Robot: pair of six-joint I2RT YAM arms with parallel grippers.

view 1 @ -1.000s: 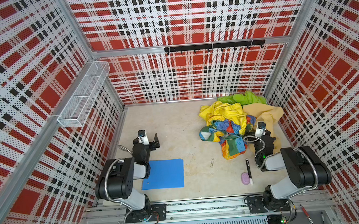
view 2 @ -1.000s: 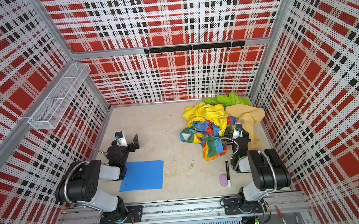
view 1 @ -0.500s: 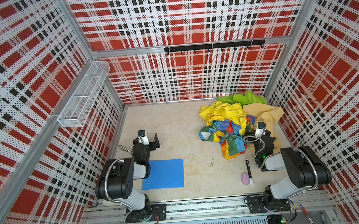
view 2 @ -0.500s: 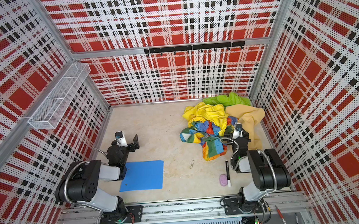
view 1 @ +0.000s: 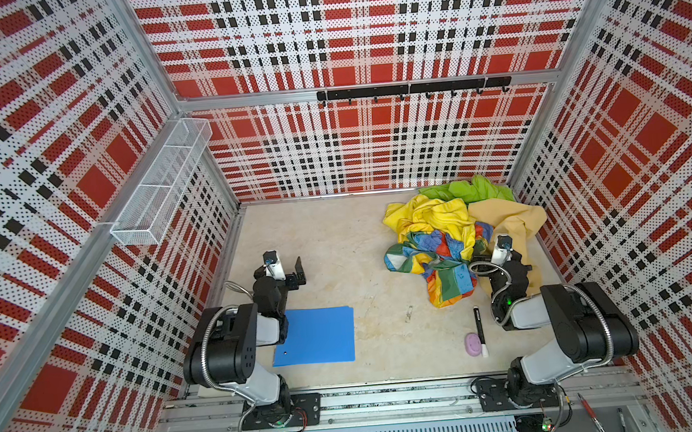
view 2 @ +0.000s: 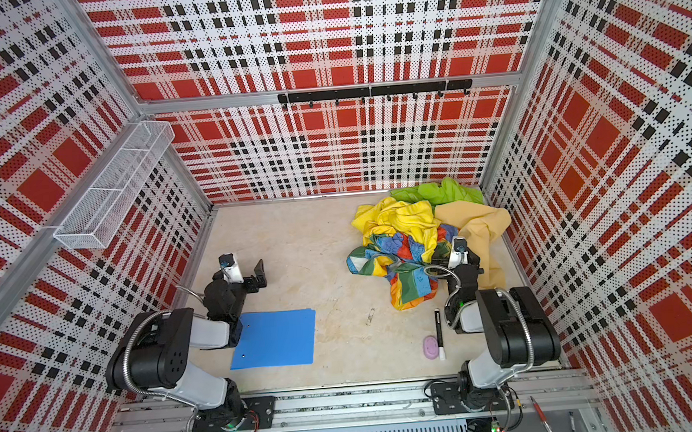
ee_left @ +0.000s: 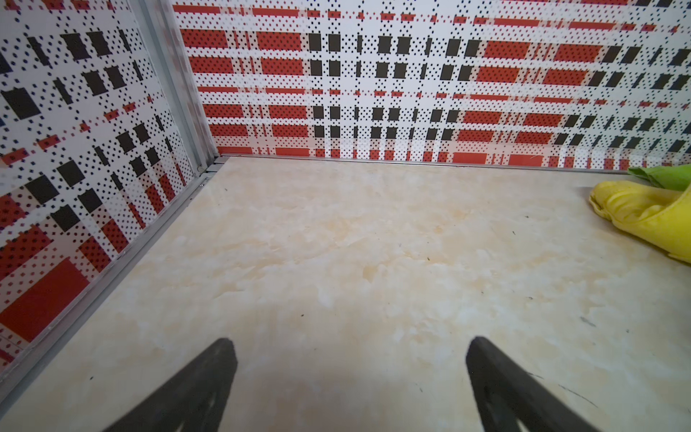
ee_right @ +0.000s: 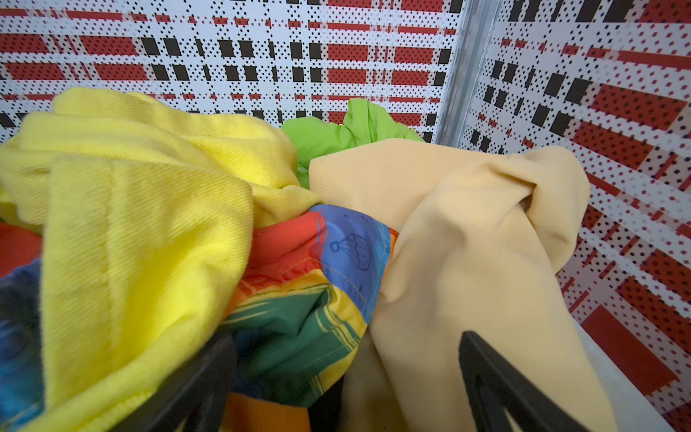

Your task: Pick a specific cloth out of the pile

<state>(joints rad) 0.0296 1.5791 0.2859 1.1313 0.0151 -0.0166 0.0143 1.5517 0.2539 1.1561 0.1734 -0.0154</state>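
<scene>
Arms, nearest us: the left arm (view 1: 228,346) is folded low, elbow back above its base, forearm lying forward over the far left corner of the blue folder (view 1: 319,340). The folder lies flat on the beige surface (view 1: 338,242). The right arm (view 1: 572,322) has the same folded pose on the right side.

Small items: a lilac oval piece (view 1: 473,344) and a black marker (view 1: 477,320) with a white cap lie close together, just beside the right arm.

Left pincer (ee_left: 349,342): jaws spread wide with nothing between them, low over bare surface beyond the folder, aimed at the back wall.

Right pincer (ee_right: 344,336): jaws spread wide, clamped on nothing. It sits at the near edge of the pile (view 1: 453,226), with one finger (ee_right: 209,370) against a yellow fold. Patched and tan fabric lie loose between the two.

Pile, towards the far right corner:
- Rainbow-patched cloth (view 1: 435,261), nearest, its tail near the marker.
- Plain yellow cloth (view 1: 432,215), draped over it.
- Mustard-tan cloth (view 1: 507,222), along the right wall.
- Lime green cloth (view 1: 467,189), farthest, against the back wall.

Black cloth: we cannot tell if there is any. We note a dark patch (ee_right: 17,299) under the yellow fold in the right wrist view, but cannot tell what it belongs to.

Farthest: a wire basket (view 1: 159,188) on the left wall and a black hook rail (view 1: 410,88) on the back wall.
</scene>
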